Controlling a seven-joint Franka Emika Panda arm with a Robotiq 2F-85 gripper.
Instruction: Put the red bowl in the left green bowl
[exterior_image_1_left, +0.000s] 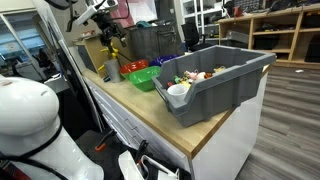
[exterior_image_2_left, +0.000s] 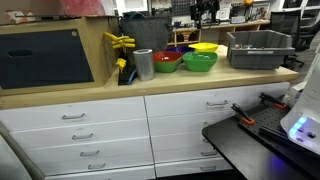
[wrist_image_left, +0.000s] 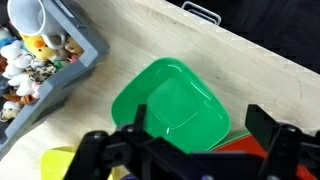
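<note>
Exterior view — red bowl upright, mouth up

The grey bin blocks one side; bare counter lies open opposite.

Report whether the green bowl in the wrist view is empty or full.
Empty: the green bowl shows only bare green plastic inside, nothing in it.
</note>
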